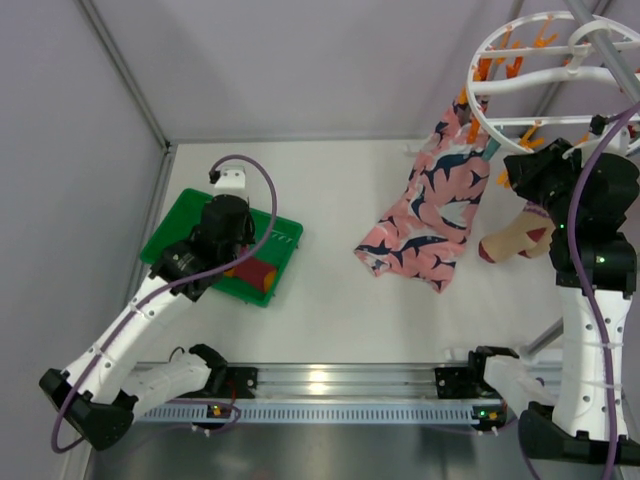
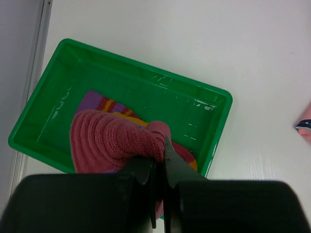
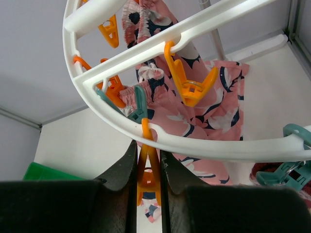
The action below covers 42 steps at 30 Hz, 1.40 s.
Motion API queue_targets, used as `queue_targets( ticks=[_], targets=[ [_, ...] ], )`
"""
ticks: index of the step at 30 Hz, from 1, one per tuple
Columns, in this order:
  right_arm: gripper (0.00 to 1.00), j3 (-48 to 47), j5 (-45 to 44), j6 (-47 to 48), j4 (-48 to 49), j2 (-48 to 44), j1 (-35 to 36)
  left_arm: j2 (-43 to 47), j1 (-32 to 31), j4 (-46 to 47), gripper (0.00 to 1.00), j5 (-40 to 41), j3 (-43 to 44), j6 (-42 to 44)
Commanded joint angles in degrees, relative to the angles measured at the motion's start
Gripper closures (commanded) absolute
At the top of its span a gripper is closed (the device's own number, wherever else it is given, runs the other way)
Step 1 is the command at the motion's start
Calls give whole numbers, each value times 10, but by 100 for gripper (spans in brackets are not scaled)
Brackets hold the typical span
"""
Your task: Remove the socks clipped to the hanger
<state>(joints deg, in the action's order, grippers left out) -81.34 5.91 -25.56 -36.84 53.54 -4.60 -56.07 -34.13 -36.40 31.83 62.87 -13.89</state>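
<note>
In the left wrist view my left gripper [image 2: 160, 156] is shut on the ribbed maroon part of a sock [image 2: 112, 141] with purple and orange patches. The sock hangs over the green tray [image 2: 146, 87]. The white round hanger [image 1: 530, 60] hangs at the far right. In the right wrist view my right gripper [image 3: 147, 158] is shut on an orange clip peg [image 3: 148, 174] that hangs from the hanger's ring [image 3: 204, 143]. A tan sock [image 1: 515, 240] hangs below the hanger beside my right arm. No bright red sock is in view.
A large pink cloth [image 1: 430, 215] with navy and white print hangs from the hanger down to the table. More orange pegs [image 3: 189, 80] and teal pegs [image 3: 286, 170] hang on the rings. Grey frame poles [image 1: 125, 75] stand at the back left, and a metal rail [image 1: 330, 385] runs along the near edge.
</note>
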Motion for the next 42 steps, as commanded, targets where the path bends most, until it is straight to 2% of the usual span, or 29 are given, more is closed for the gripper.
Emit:
queue_targets(
  ticks=[1,15,16,19,20,21,24,25,26,29,31,32,33,34,35,38,39,40,41,42],
  targets=[
    [100,-2,33,5,29,0,7,12,11,0,100,38,-16,-25],
    [100,21,68,-4,42,-4,10,-39,38,-1,100,33,-34,-41],
    [100,22,68,-6,45,-6,10,-45,41,-1,87,29,-34,-43],
    [98,20,79,-8,43,-4,10,-49,53,-12,2,24,-32,-63],
    [88,17,76,-5,39,-3,10,-46,53,-11,1,22,-35,-67],
    [82,17,74,-5,38,-2,10,-44,53,-12,1,18,-35,-74],
    [77,19,70,-5,34,-3,10,-43,54,-11,1,-2,-20,-70],
    [74,19,68,-5,32,-4,10,-41,54,-11,2,-29,-14,-70],
    [63,23,65,-6,32,-5,11,-40,53,-12,1,-44,-9,-72],
    [45,36,67,-12,35,-12,11,-33,53,-11,1,-131,10,-77],
    [38,39,71,-11,32,-15,11,-24,54,-10,1,-204,18,-83],
    [31,40,75,-9,27,-14,11,-21,53,-10,1,-221,19,-87],
    [28,40,77,-7,24,-15,11,-18,53,-10,1,-233,21,-101],
    [20,39,77,-5,13,-13,11,-16,53,-8,1,-249,22,-111],
    [3,38,81,-4,10,-13,12,-16,53,-6,1,-285,22,-122],
    [0,38,98,-7,-9,-14,13,-23,41,36,1,-345,11,-163],
    [1,38,103,-7,-11,-18,13,-30,30,50,1,-344,3,-173],
    [1,39,107,-7,-17,-21,13,-38,-2,62,1,-334,1,-177],
    [1,44,112,-7,-21,-26,15,-46,-22,83,1,-289,5,-183],
    [0,47,113,-6,-24,-36,15,-69,-70,91,1,-273,9,-183]
  ],
)
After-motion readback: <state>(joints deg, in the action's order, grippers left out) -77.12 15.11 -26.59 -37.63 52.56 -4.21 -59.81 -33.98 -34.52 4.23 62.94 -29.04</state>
